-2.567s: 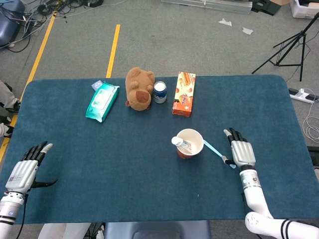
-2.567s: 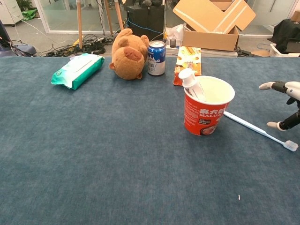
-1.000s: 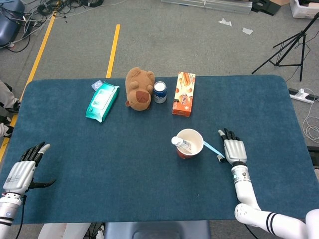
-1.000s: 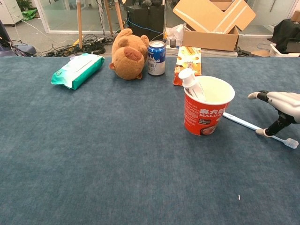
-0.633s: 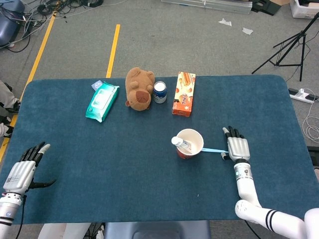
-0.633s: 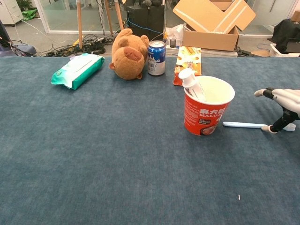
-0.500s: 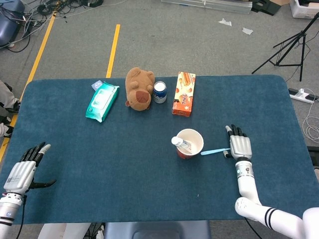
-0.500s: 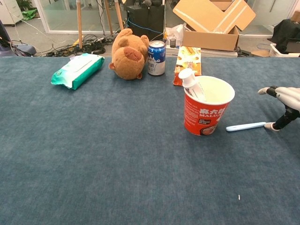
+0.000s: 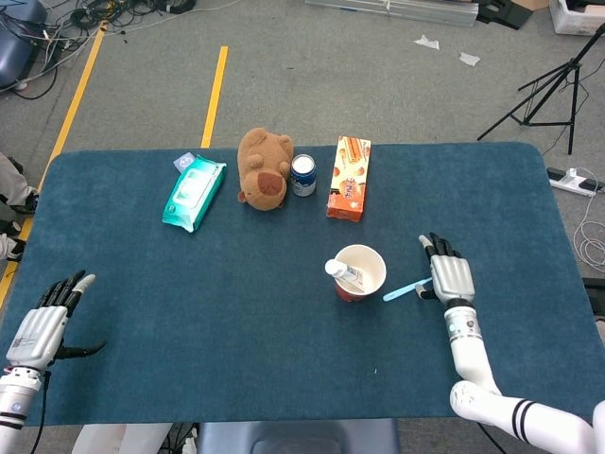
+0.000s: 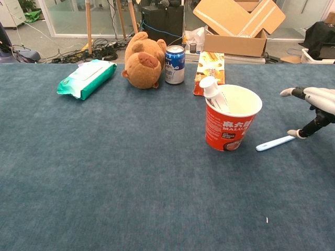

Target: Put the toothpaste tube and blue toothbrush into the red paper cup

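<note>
My right hand (image 10: 315, 111) is cut off by the frame edge in the chest view, so only some fingers and part of the palm show there; the head view gives it whole (image 9: 448, 277), palm down over the table (image 9: 284, 378), fingers spread. One fingertip rests at the far end of the toothbrush (image 10: 276, 143), and I cannot make out whether anything is pressing from the other side (I read it as touching, not holding). The brush head itself is too small to distinguish from the handle in either view.

The toothbrush (image 9: 406, 289) lies flat on the table just to the right of the cup (image 10: 231, 117), apart from it. Its long axis runs at a slant: the near end points toward the base of the cup, the far end rises toward my right hand.

The toothpaste tube (image 10: 212, 92) stands tilted inside the cup, cap end up, leaning on the left rim; its lower part is hidden by the cup wall.

My left hand (image 9: 43, 325) appears only in the head view, at the near left corner of the table, fingers apart and holding nothing.

Along the far side lie a pack of wipes (image 9: 194, 193), a plush toy (image 9: 264, 168), a can (image 9: 303, 175) and a snack box (image 9: 349, 178).
</note>
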You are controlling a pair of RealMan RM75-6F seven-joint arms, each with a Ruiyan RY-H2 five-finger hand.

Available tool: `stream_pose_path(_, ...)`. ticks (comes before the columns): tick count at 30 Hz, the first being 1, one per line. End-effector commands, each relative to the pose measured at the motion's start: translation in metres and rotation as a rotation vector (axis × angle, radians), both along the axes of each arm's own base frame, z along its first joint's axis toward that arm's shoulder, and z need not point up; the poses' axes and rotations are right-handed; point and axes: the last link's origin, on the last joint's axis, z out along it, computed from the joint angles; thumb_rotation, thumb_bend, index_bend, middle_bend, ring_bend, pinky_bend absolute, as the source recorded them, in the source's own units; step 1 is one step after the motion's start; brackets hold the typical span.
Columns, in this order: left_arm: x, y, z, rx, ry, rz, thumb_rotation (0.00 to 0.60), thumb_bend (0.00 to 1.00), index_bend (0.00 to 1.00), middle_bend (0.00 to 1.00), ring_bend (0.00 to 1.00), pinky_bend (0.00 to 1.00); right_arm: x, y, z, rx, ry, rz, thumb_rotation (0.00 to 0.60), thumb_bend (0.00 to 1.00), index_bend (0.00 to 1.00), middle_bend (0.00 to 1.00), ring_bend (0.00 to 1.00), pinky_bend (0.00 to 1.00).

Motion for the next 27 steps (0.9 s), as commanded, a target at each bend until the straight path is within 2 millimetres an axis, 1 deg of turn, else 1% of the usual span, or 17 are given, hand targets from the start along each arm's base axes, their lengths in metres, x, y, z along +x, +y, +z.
stream_pose_path(1, 0.000, 0.000, 0.000, 0.000, 0.000, -0.001, 0.600, 0.00, 0.00, 0.00, 0.00, 0.00, 0.008, 0.005, 0.009, 0.045, 0.005, 0.064, 0.600, 0.18, 0.20, 0.00, 0.00, 0.21)
stream_pose_path(3, 0.000, 0.000, 0.000, 0.001, 0.000, -0.001, 0.600, 0.00, 0.00, 0.00, 0.00, 0.00, 0.010, 0.006, 0.010, 0.085, 0.020, 0.089, 0.600, 0.18, 0.24, 0.00, 0.00, 0.21)
stream_pose_path(9, 0.000, -0.001, 0.001, 0.003, -0.002, 0.000, 0.600, 0.00, 0.00, 0.00, 0.00, 0.00, 0.013, 0.008, 0.011, 0.181, 0.084, 0.124, 0.600, 0.20, 0.31, 0.00, 0.00, 0.21)
stream_pose_path(17, -0.001, -0.001, 0.001, 0.004, -0.003, 0.003, 0.600, 0.00, 0.00, 0.00, 0.00, 0.00, 0.016, 0.009, 0.002, 0.229, 0.146, 0.165, 0.600, 0.20, 0.36, 0.00, 0.00, 0.21)
stream_pose_path(27, -0.002, -0.002, 0.002, 0.004, -0.003, 0.007, 0.600, 0.00, 0.00, 0.00, 0.00, 0.00, 0.017, 0.012, -0.012, 0.253, 0.163, 0.188, 0.600, 0.21, 0.39, 0.00, 0.00, 0.21)
